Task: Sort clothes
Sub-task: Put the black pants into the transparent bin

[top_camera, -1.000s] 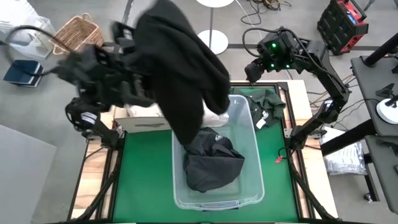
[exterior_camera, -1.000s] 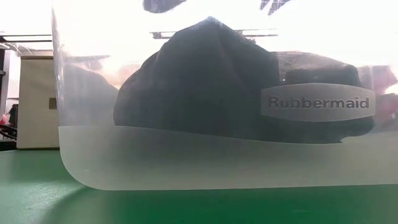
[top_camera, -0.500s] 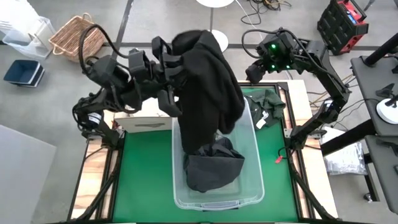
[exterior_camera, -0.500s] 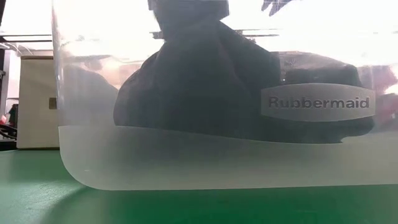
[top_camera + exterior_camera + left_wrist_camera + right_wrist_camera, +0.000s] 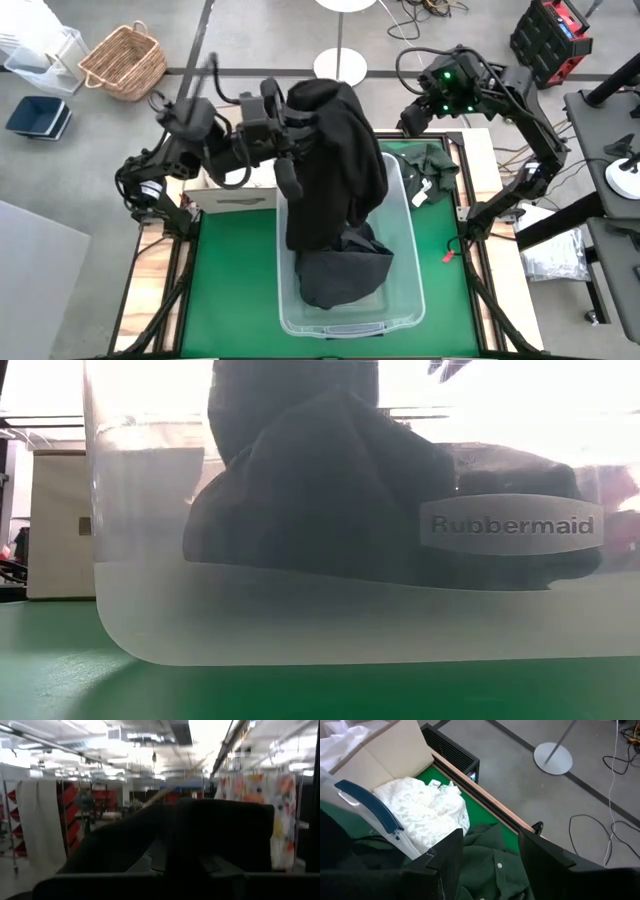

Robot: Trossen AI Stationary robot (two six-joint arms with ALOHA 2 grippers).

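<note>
Two dark garments fill the middle of the high view: a black garment (image 5: 335, 150) hangs in long limp folds from the left gripper (image 5: 300, 100), its lower end draping into the clear tub (image 5: 400, 190), and a second black garment (image 5: 340, 275) lies crumpled on the tub's floor. The left gripper's jaws are clenched on the hanging cloth, high above the tub's far end. A dark green garment (image 5: 425, 165) lies rumpled on the green mat (image 5: 235, 280) just beyond the tub's right side, and a white lacy garment (image 5: 422, 810) sits bunched beside it, next to the cardboard box (image 5: 385, 750).

"Rubbermaid" reads in raised letters on the tub wall in the low view, where the dark cloth shows only as a hazy mound through the plastic (its folds are hard to separate there). A small white tag shows on the white garment; its writing cannot be read.

The right gripper (image 5: 482, 852) waits raised over the table's far right corner, above the green garment, its jaws parted with nothing between them. From the left wrist view, black fabric covers the fingers entirely, hiding the grip itself.
</note>
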